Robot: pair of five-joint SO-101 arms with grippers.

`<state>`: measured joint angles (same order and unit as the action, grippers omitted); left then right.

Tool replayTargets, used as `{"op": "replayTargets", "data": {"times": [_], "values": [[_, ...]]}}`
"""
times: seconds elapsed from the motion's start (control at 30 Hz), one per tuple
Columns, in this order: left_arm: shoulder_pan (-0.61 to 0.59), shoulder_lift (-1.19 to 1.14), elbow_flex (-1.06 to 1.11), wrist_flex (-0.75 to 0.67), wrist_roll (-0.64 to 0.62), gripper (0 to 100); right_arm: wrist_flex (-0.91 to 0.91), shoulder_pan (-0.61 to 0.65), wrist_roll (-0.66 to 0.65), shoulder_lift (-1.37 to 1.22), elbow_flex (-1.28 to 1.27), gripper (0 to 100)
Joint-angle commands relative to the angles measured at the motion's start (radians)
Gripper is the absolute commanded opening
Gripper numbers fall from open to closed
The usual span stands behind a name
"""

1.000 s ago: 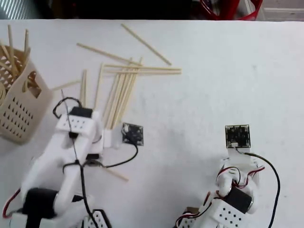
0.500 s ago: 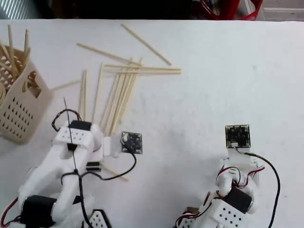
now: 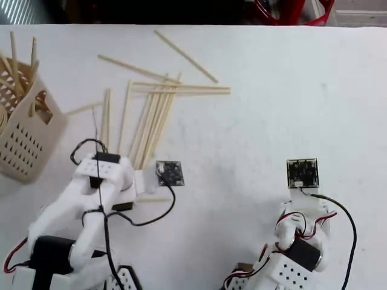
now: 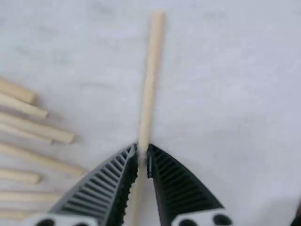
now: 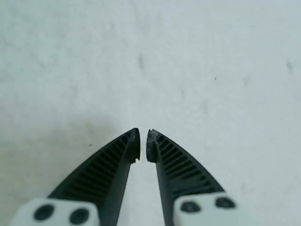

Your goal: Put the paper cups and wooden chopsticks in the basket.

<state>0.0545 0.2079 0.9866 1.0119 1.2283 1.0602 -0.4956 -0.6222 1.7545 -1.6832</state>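
Note:
My left gripper [image 4: 142, 153] is shut on a single wooden chopstick [image 4: 149, 80], which runs out past the fingertips over the white table. In the high view this chopstick [image 3: 152, 199] pokes out from under the left arm [image 3: 97, 181]. Just beyond that arm lies a loose pile of several chopsticks [image 3: 151, 115], whose ends [image 4: 33, 136] appear beside my left gripper. The cream perforated basket [image 3: 24, 136] stands at the far left with several chopsticks upright in it. My right gripper [image 5: 142, 142] is shut on nothing over bare table; the right arm [image 3: 299, 241] sits at the bottom right.
More chopsticks [image 3: 184, 55] lie scattered toward the table's far edge. A red object [image 3: 290, 12] sits beyond the table at the back right. Bare white table [image 3: 290, 103] spreads across the right half.
The left arm drew back, then came forward toward the pile. The chopstick under it swung from slanting to nearly level. The right arm has not moved.

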Motion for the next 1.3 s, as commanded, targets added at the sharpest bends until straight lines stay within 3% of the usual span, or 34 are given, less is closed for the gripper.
{"op": "replayTargets", "data": {"times": [0.0,0.33,0.73,0.9,1.03,1.27], "values": [[-0.005,-0.002,-0.114,-0.081,-0.046,2,-0.002,-0.01,0.002,0.001,-0.009,4.5],[-0.007,-0.002,-0.453,0.157,-0.253,2,-0.002,-0.01,0.002,0.001,-0.009,4.5],[-0.016,-0.002,-0.97,0.384,-0.647,2,-0.002,-0.01,0.002,0.001,-0.009,4.5],[-0.061,-0.001,-1.274,0.365,-0.827,2,-0.002,-0.01,0.002,0.001,-0.009,4.5],[-0.202,-0.005,-1.53,0.224,-0.904,2,-0.002,-0.01,0.002,0.001,-0.009,4.5],[-0.421,-0.012,-1.617,-0.008,-1.128,2,-0.002,-0.01,0.002,0.001,-0.009,4.5]]}}
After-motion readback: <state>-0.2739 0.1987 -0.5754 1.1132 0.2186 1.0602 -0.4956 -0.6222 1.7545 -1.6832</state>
